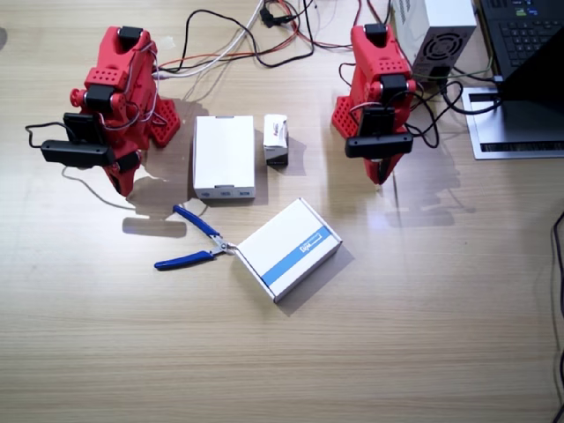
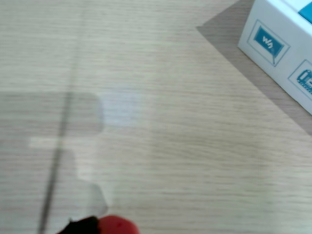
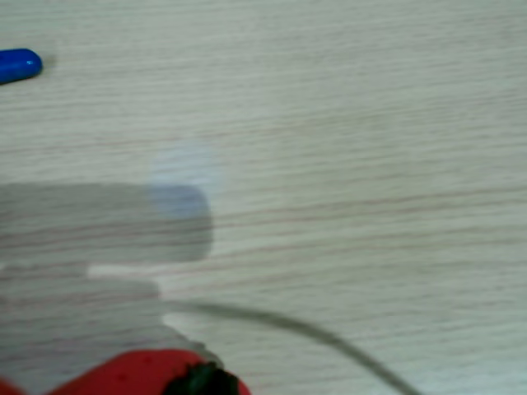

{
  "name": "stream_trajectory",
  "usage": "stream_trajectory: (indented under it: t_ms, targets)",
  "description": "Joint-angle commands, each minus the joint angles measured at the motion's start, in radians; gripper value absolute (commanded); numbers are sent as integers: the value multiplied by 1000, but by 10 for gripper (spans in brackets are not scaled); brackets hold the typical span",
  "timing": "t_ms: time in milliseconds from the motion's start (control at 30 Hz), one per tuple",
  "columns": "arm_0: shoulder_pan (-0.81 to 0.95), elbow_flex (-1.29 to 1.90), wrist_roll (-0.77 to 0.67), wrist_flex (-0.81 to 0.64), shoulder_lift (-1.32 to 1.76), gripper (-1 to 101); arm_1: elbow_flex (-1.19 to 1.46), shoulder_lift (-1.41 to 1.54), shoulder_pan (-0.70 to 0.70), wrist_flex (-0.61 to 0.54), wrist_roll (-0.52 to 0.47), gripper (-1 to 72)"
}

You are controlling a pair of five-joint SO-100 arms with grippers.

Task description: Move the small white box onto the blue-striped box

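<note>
The small white box [image 1: 277, 139] sitting just right of a plain white box [image 1: 223, 156], the blue-striped box [image 1: 290, 248] lying nearer, I am seeing the left gripper [image 1: 381, 172] and right gripper [image 1: 123, 182] pointing down at the table [image 1: 423, 335], cannot tell their jaws.

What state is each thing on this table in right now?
small white box: on the table, untouched.
blue-striped box: lying flat, nothing on top.
plain white box: flat, closed.
blue-handled pliers: handles spread.
left hand: holding nothing.
right hand: holding nothing.
</note>
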Motion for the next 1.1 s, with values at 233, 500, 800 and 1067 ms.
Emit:
stream_trajectory:
  t_ms: [233,500,800,1067]
  targets:
    - [12,-18,35,23,23,1,-12,25,-25,21,9,5]
    - [12,-18,35,23,23,1,-12,25,-25,21,9,5]
    - [75,-18,34,23,23,1,-12,25,-25,21,9,5]
    - [-2,-18,31,23,23,2,-12,26,-147,-9,60,1]
